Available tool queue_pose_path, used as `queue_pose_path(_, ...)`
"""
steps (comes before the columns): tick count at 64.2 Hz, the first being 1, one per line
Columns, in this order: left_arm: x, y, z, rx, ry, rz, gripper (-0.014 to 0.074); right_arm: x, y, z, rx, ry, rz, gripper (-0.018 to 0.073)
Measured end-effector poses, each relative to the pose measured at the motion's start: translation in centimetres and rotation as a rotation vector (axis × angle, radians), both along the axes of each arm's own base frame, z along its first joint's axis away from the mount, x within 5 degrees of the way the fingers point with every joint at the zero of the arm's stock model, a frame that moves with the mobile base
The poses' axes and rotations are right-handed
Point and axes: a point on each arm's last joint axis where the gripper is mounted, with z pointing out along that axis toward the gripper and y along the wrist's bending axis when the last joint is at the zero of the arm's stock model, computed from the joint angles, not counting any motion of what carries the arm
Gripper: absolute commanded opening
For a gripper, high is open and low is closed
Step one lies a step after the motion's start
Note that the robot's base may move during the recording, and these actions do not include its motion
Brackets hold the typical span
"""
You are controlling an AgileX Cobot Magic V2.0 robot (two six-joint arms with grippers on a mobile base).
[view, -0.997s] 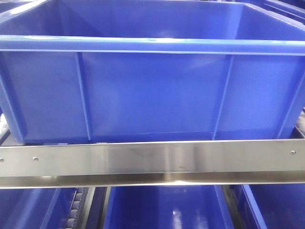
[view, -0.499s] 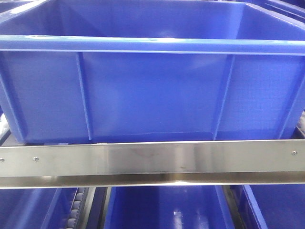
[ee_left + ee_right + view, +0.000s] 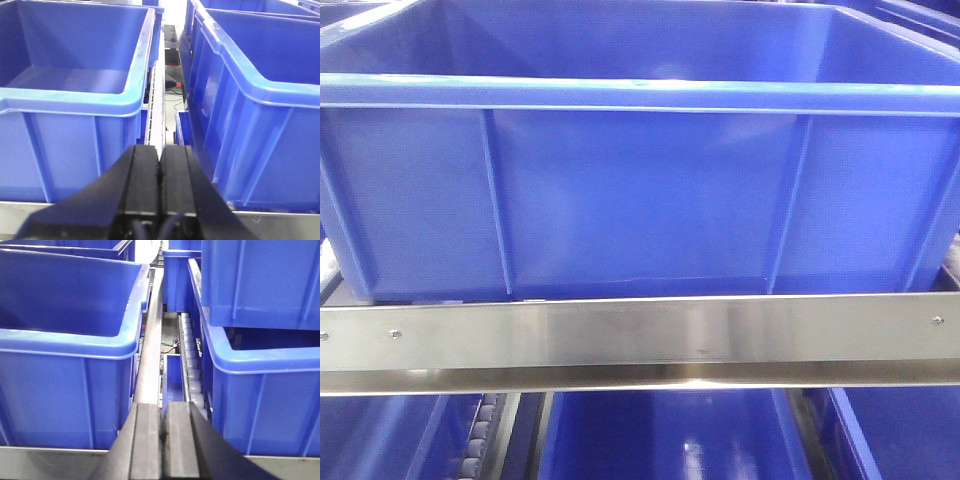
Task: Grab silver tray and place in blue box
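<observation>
A large blue box [image 3: 640, 190] was seen filling most of the front view, its thick rim running across the top and vertical ribs standing on its near wall. It was set on a rack just behind a brushed steel rail [image 3: 640, 335] fixed with small screws. Below the rail, further blue crates [image 3: 670, 440] and a line of grey rollers [image 3: 480, 450] were partly visible. What lay inside the box could not be made out from the front; only its bare far wall was shown.

In the left wrist view, the left gripper [image 3: 160, 165] was shown with its two black fingers pressed together, nothing held between them. It was aimed at the narrow gap between two blue crates, the left crate [image 3: 75, 100] shown with a bare floor and the right crate [image 3: 260, 100] seen mostly from its ribbed side.

In the right wrist view, the right gripper [image 3: 162, 435] was likewise seen closed, only a thin seam left between its fingers and nothing gripped. It was pointed along a steel rail [image 3: 150, 340] and a roller track [image 3: 192, 365] running between blue crates.

The silver tray was not shown in any view
</observation>
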Motion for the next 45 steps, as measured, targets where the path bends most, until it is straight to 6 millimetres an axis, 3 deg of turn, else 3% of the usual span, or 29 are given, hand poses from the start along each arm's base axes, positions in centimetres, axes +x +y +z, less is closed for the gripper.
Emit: queue_pose_path(45,0.00,0.00,0.00,0.000,0.000,0.000,-0.0095,0.00,0.00,0.00,0.002,0.000,0.000,0.0055)
